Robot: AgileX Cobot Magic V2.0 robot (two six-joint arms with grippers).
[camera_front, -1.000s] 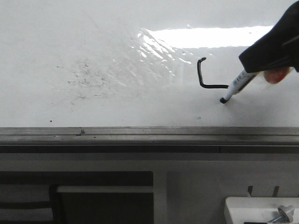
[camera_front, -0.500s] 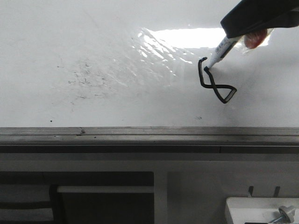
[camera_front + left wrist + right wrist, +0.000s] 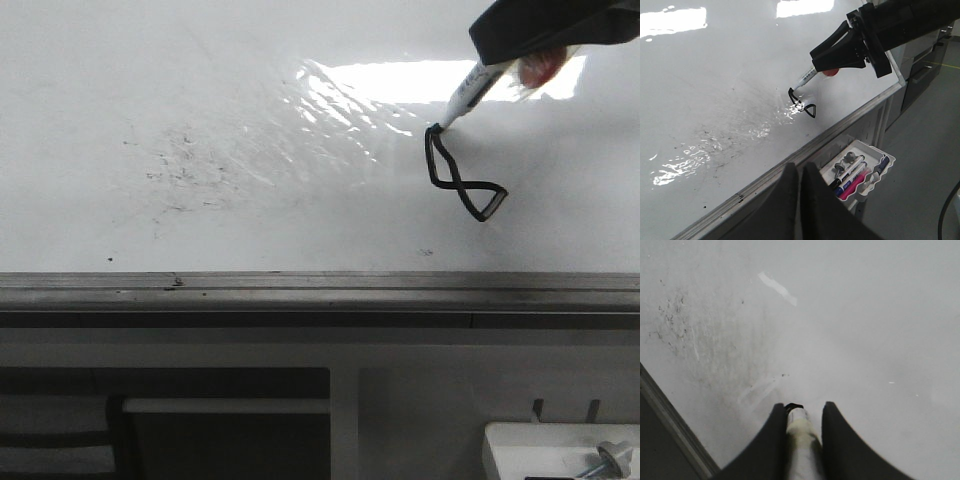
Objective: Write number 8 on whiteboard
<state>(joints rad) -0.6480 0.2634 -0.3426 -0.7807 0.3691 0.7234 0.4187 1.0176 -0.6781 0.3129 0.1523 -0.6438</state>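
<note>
A: Front view? 
B: On the whiteboard (image 3: 250,120), right of centre, the number 8 (image 3: 462,182) forms a closed black loop. The right gripper (image 3: 520,60) pinches a marker pen (image 3: 465,98), tip at the loop's top.

A: Left wrist view? 
B: The left gripper (image 3: 800,182), fingers pressed together, hangs off the board's ledge (image 3: 830,137), above a tray of markers (image 3: 860,175).

A: Right wrist view? 
B: Both fingers (image 3: 774,440) clamp the pen's barrel over grey smudges (image 3: 670,320).
</note>
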